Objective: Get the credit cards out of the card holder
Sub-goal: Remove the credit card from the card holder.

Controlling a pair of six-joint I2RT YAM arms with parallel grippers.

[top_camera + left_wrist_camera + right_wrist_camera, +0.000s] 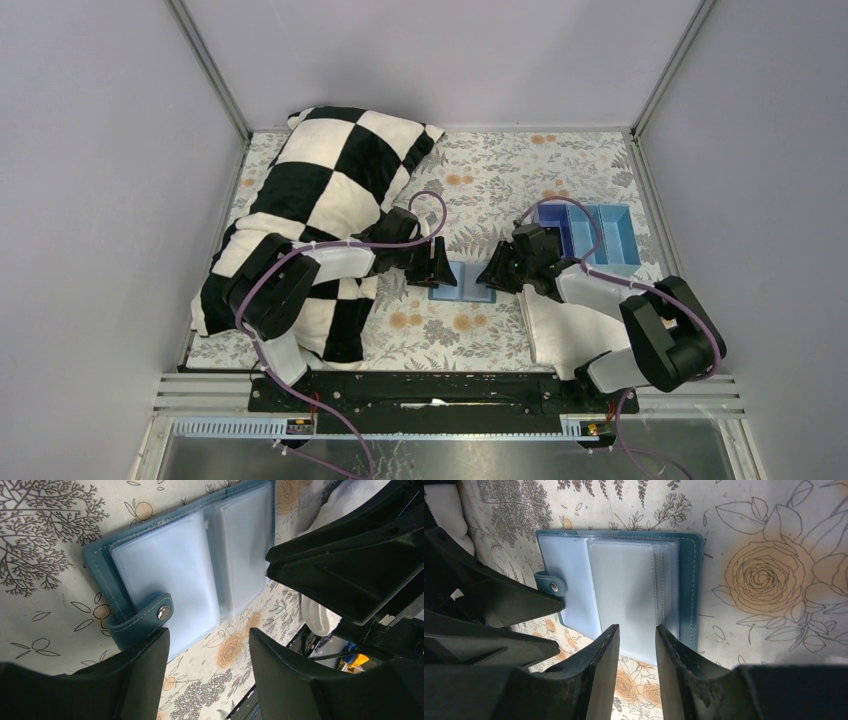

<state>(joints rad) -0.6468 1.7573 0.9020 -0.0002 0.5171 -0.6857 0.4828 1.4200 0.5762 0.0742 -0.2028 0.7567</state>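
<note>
- Between the fingers of the left gripper (209, 637) the gap stands wide; nothing is held, and the strap side of the card holder (175, 570) lies just under the tips.
- Its snap strap (148, 616) curls up from that edge, just beside the left-hand finger in the wrist view.
- Right gripper (636, 628): jaws apart by a narrow gap and gripping nothing; the fingers hang over the holder's opposite short edge, and whether they touch it cannot be told.
- Card holder: teal, open and lying flat at mid-table between the two grippers, which face each other across it.
- Clear sleeves (624, 585): stacked inside the cover, frosted; whether cards sit in them cannot be made out.
- Edges: the holder's far and near long edges are bare of fingers, with open cloth beyond both.
- Floral tablecloth (500, 175): covers the whole table; the widest bare stretch lies beyond the holder, toward the back wall.
- Checked pillow (320, 200): black and white, fills the left side, and the left arm reaches across it.
- Blue bin (590, 235): compartmented, near the right edge, just behind the right arm.
- White cloth (560, 330): lies under the right arm, near the front edge.
- Grey walls (100, 150): enclose the table on the left, back and right.
</note>
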